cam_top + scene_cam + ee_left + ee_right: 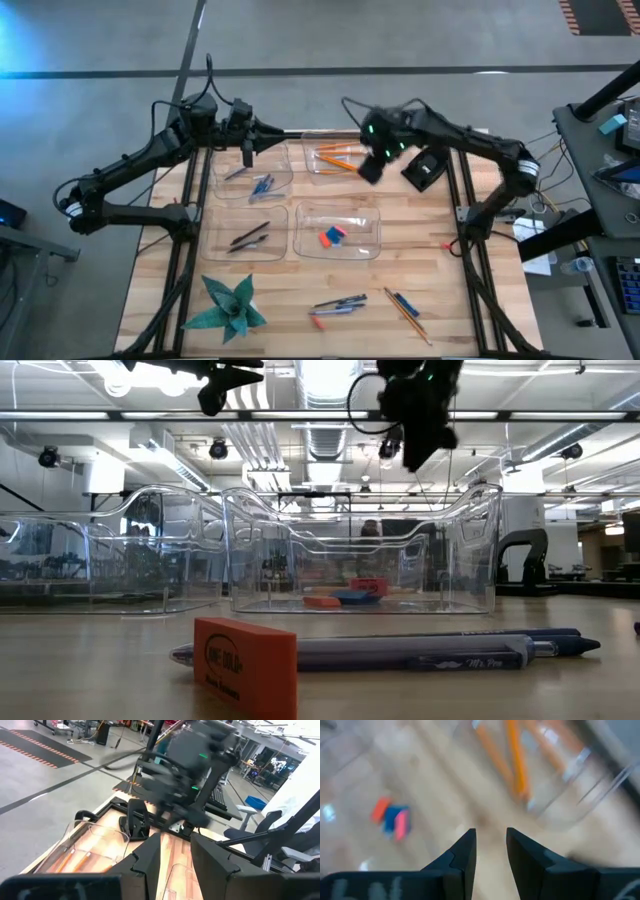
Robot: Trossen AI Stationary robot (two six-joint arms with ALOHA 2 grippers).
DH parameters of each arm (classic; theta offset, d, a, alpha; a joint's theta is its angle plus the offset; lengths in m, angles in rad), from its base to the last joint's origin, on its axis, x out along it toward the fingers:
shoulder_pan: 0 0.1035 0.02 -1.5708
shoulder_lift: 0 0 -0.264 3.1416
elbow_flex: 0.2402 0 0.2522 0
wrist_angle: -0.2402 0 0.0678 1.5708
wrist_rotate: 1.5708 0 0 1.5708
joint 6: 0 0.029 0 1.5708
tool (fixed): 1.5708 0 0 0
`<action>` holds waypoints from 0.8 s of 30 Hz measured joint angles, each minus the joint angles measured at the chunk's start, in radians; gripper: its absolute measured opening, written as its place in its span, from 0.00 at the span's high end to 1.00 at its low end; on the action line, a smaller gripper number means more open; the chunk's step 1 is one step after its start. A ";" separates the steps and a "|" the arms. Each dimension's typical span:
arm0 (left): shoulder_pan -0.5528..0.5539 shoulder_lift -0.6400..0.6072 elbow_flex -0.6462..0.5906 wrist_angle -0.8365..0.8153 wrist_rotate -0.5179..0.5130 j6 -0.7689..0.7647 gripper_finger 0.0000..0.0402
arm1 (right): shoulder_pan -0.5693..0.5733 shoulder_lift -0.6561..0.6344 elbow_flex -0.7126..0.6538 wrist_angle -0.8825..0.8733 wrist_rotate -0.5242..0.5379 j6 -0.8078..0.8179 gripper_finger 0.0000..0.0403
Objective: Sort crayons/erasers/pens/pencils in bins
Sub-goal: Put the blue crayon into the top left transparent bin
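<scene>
Four clear bins stand in a two-by-two block. The far left bin (252,172) holds blue crayons (262,185) and the far right bin (335,160) orange pencils (338,154). Dark pens (249,236) lie in the near left bin (244,238), and pink and blue erasers (332,236) in the near right bin (337,232). My left gripper (248,152) hovers open above the crayon bin with nothing between its fingers (175,842). My right gripper (370,166) is open and empty (491,837), high above the pencil bin's right edge, pointing steeply down.
Loose pens and blue sticks (338,304), a red eraser (318,322), an orange pencil (407,315) and a blue stick (405,303) lie near the front edge. A green folded-paper star (232,306) sits front left. A dark block (424,168) lies at the far right.
</scene>
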State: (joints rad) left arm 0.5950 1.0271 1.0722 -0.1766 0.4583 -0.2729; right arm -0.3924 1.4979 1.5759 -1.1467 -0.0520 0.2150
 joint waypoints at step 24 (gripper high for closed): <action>0.000 -0.027 -0.054 0.003 0.079 -0.007 0.77 | 0.778 -0.090 -0.378 -0.014 -0.268 1.260 0.62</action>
State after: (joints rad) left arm 0.5953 1.0004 1.0183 -0.1732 0.5376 -0.2802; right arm 0.3858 1.4084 1.1979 -1.1606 -0.3197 1.4746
